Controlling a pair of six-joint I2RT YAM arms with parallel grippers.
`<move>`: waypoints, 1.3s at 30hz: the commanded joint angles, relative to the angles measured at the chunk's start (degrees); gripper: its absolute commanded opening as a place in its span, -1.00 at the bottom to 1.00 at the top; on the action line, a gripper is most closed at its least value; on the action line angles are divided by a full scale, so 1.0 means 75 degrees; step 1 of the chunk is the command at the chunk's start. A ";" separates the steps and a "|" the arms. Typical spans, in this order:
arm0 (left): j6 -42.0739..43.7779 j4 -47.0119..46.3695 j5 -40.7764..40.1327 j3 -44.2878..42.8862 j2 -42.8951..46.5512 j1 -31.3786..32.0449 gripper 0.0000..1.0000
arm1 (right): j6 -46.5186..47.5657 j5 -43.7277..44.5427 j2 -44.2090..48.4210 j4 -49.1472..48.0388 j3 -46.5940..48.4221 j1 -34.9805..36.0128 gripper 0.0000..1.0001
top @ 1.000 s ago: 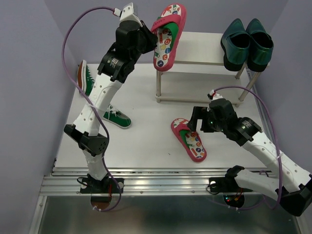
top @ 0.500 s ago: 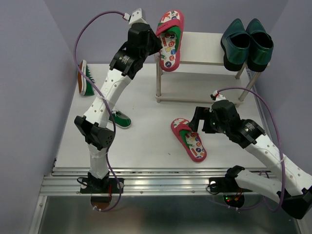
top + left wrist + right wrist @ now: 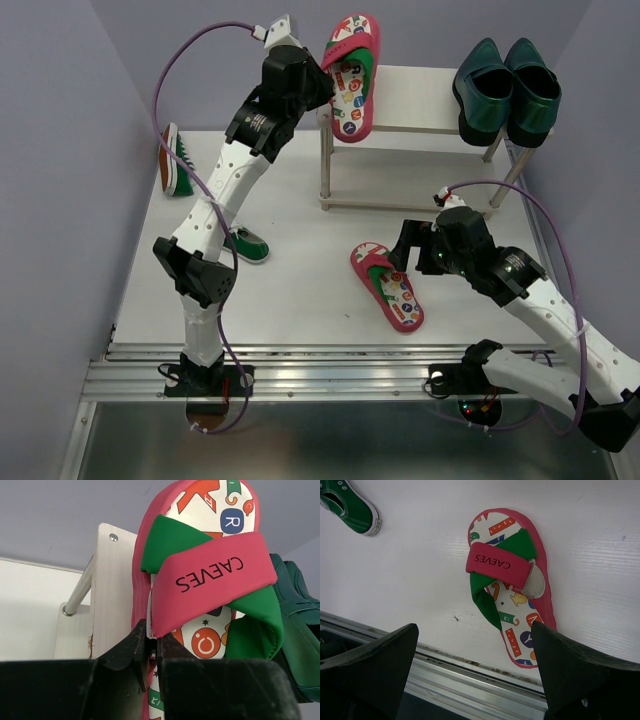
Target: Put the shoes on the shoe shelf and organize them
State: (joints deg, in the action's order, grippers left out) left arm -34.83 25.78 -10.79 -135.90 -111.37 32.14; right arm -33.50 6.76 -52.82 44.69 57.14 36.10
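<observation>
Flip-flop (image 3: 512,585) nearest: found flat on the tabletop (image 3: 420,555) just ahead of the right pincer (image 3: 405,258), spread wide, empty. Farther off, saw second flip-flop (image 3: 215,575) clamped in left pincer (image 3: 152,647), tilted steeply over shoe shelf (image 3: 112,595) corner. Judged apt to settle onto the shelf top if released there.
</observation>
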 commanded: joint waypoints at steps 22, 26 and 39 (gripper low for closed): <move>-0.0372 -0.1176 0.0348 -0.0256 -0.0104 0.0015 -0.08 | -0.0280 0.0270 0.0128 0.0147 -0.0330 0.0004 1.00; -0.0337 -0.1176 0.0360 -0.0256 -0.0022 0.0015 -0.07 | -0.0479 0.0141 0.0034 0.0253 -0.0611 0.0004 1.00; -0.0032 -0.0988 0.0419 -0.0349 0.0506 -0.0008 0.06 | -0.1018 0.0106 0.0059 -0.0261 -0.1783 0.0004 1.00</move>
State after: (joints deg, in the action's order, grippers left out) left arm -36.47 22.06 -7.99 -135.90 -113.38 32.16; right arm -39.33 7.29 -52.40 46.50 44.45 36.10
